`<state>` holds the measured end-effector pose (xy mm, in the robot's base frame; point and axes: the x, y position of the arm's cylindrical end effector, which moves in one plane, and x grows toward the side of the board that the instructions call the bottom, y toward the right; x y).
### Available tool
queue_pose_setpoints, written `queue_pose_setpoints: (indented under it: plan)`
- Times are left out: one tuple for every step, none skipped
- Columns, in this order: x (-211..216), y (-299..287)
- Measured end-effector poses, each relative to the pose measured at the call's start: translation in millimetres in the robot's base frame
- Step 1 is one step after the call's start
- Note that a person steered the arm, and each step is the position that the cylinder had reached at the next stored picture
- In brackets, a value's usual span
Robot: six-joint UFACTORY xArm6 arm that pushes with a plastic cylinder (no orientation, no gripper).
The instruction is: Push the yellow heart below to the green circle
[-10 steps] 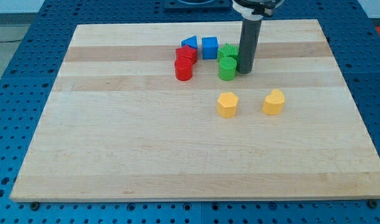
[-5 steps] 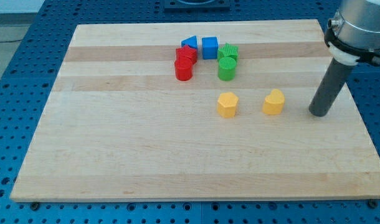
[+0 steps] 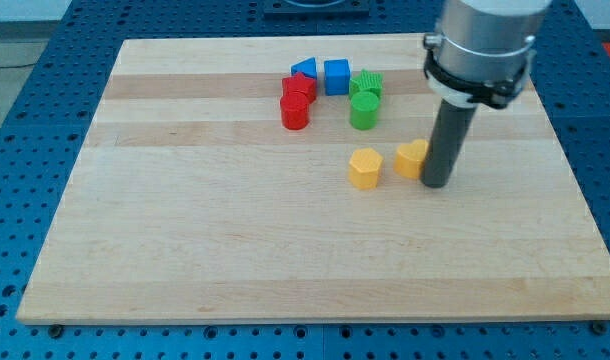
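Mid-frame on the wooden surface [image 3: 185, 230], my tip [image 3: 435, 184] presses the yellow heart block's [image 3: 412, 158] right side; no fingers exist. The heart sits lower right of the green circle block [image 3: 363, 110], not yet below it.

Your rod's tip [image 3: 436, 183] now presses the yellow heart's [image 3: 412, 158] right side. The heart sits further left, nearer the yellow hexagon [image 3: 364, 168].

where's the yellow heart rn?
The yellow heart sits right of centre on the board, between the yellow hexagon on its left and my tip pressed against its right side, below-right of the green circle.
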<state>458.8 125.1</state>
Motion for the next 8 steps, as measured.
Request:
queue_pose_setpoints:
  plan:
    - [-18.0, -26.5]
    - [-20.0, -40.7]
    - [-16.7, -30.1]
    - [-15.8, 2.0]
    - [-20.2, -3.2]
    - [-22.7, -24.9]
    - [-33.8, -45.2]
    - [-45.6, -55.0]
